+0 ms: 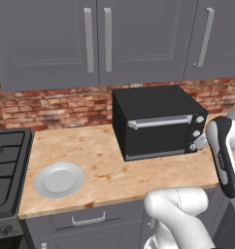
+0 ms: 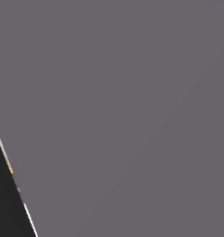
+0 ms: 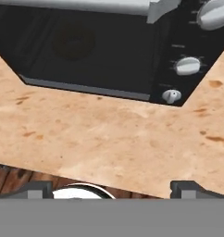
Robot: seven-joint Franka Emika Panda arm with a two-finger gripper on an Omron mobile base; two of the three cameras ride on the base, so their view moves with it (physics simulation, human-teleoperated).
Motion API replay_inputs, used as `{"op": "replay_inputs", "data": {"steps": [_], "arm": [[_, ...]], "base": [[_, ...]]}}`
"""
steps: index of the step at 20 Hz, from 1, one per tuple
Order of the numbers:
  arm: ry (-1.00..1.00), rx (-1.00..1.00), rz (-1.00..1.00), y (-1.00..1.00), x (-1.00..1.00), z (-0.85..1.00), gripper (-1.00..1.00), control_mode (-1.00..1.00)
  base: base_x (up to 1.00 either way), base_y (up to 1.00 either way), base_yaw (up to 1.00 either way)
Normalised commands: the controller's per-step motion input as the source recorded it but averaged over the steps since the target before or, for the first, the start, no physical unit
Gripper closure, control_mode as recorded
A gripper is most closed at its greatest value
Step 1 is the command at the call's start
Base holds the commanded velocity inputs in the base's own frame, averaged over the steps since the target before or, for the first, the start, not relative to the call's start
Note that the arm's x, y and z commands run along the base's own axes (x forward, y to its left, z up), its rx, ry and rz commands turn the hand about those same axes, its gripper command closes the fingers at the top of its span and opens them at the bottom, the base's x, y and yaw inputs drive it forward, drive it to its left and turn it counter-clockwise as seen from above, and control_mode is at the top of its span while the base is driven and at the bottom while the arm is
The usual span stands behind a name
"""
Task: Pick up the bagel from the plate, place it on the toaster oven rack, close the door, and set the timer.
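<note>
At the right end of the counter, the gripper [image 3: 112, 187] sits high before the toaster oven [image 1: 158, 121], its two dark fingertips [image 3: 33, 189] spread far apart near the bottom corners of the hand view with nothing between them: released and empty. Beyond them lies bare wooden countertop [image 3: 109, 134]. Past that stands the door [image 3: 86, 51], shut against the oven front, its silver bar handle [image 3: 81, 5] along the top. Through the dark glass a faint ring shape [image 3: 73, 42] shows inside; whether this is the bagel cannot be confirmed. Three silver knobs [image 3: 186, 65] run down the panel beside the door.

From the left base view, the white arm [image 1: 221, 155] reaches up beside the oven's knob side, its hand still well away from the knobs. The plate [image 1: 59, 179] lies well apart near the counter's front-left edge, bare, just beside the stove [image 1: 8, 170]. Grey cabinet doors [image 1: 97, 39] hang above a brick backsplash [image 1: 56, 104].
</note>
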Motion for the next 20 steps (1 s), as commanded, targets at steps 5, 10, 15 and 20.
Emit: {"op": "replay_inputs", "data": {"steps": [5,10,15,20], "arm": [[0.00,0.00,0.00,-0.21,0.43,-0.29,-1.00,-1.00],[0.00,0.00,-0.03,-0.31,0.43,-0.35,-1.00,-1.00],[0.00,0.00,-0.05,-0.18,0.40,-0.35,-1.00,-1.00],[0.00,0.00,-0.04,-0.14,0.51,-0.35,-1.00,-1.00]], "base": [[0.00,0.00,0.00],[0.00,0.00,0.00],[0.00,0.00,0.00],[0.00,0.00,0.00]]}}
